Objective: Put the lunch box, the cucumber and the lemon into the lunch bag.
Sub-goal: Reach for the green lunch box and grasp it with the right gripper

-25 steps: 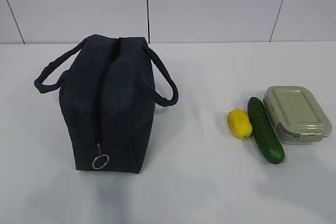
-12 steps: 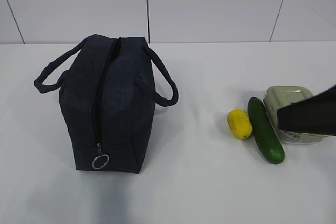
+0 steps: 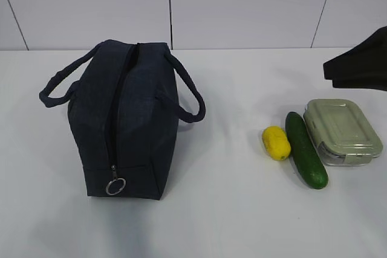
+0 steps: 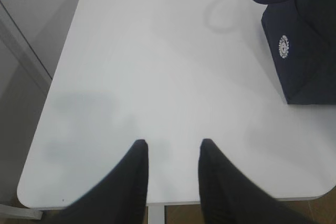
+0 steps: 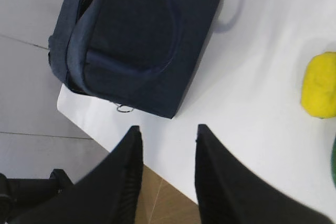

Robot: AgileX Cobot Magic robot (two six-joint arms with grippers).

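Left gripper (image 4: pixel 170 153): jaws parted, nothing between them, fingers (image 4: pixel 134 182) dark and parallel. Right gripper (image 5: pixel 165 137): same, gap empty between fingertips. Right arm (image 3: pixel 360 64) enters exterior view from right edge, raised.

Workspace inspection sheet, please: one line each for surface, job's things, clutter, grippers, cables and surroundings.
Surface: white table, bare between the items.
Job's things: lunch bag on the left, zipper shut, ring pull at the near end; lemon, cucumber and lunch box in a row on the right, lid on.
Clutter: nothing seen.
Grippers: left gripper open and empty over bare table; right gripper open and empty, raised on the right, away from the bag.
Cables: nothing seen.
Surroundings: white panelled wall behind; brown floor below the table edge.
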